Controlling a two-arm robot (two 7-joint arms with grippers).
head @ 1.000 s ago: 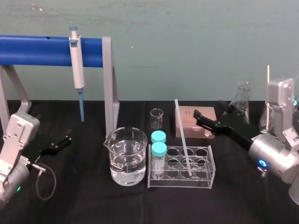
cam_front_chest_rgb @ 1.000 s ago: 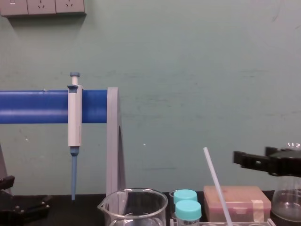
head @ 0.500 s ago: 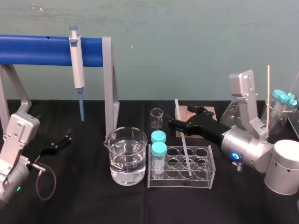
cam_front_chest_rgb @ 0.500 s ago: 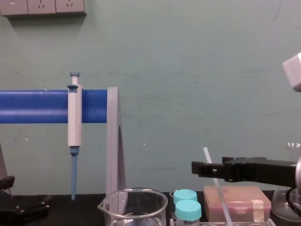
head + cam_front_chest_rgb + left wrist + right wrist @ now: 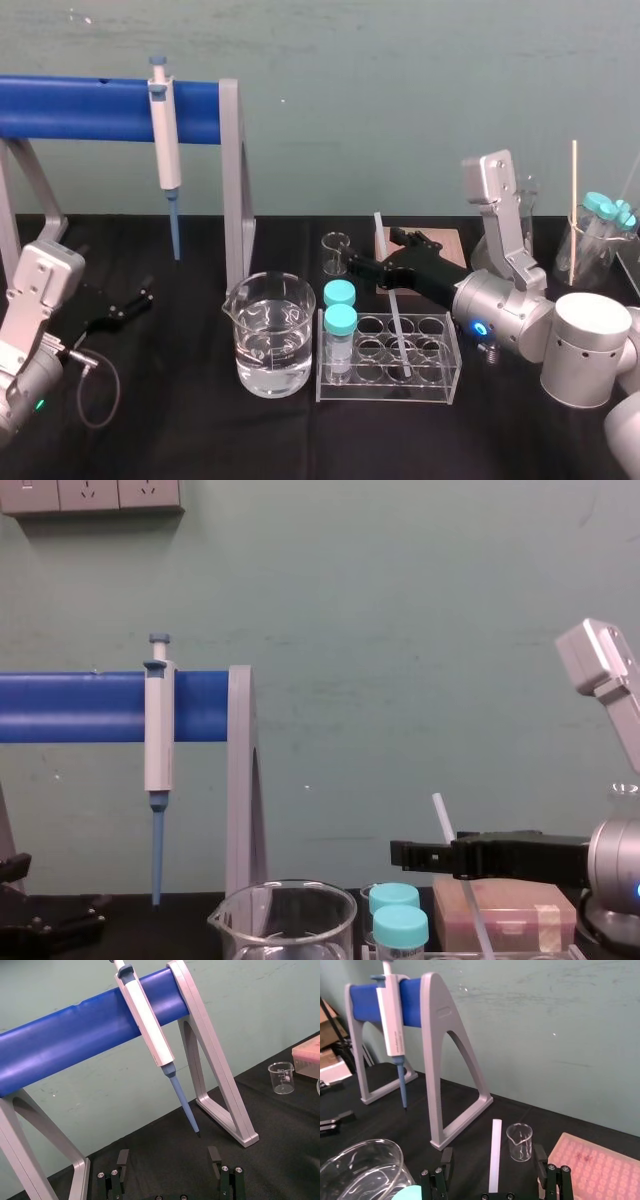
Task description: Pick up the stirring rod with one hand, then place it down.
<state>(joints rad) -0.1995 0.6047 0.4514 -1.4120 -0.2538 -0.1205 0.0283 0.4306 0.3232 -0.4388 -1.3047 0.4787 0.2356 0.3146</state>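
Observation:
The stirring rod [image 5: 380, 228] is a thin white translucent stick that leans with its foot in the clear tube rack [image 5: 441, 384]. My right gripper [image 5: 380, 252] reaches in from the right at the rod's upper part. In the right wrist view the rod [image 5: 494, 1150] stands between the two black fingers [image 5: 540, 1159], with a gap on each side. That gripper is open and holds nothing. From the chest view, the rod [image 5: 441, 810] crosses the black right gripper [image 5: 402, 855]. My left gripper [image 5: 168, 1157] rests open at the table's left [image 5: 120, 308].
A water-filled beaker [image 5: 270, 335] stands left of the rack, which holds two teal-capped vials [image 5: 340, 320]. A small beaker [image 5: 336, 252] and a pink box [image 5: 447, 245] sit just behind. A pipette [image 5: 164, 140] hangs on the blue stand [image 5: 80, 108]. Glassware [image 5: 605, 225] crowds the far right.
My right arm has swung in from the far right to the left, bringing its open fingers around the rod's upper part. The rod and the left arm have not moved.

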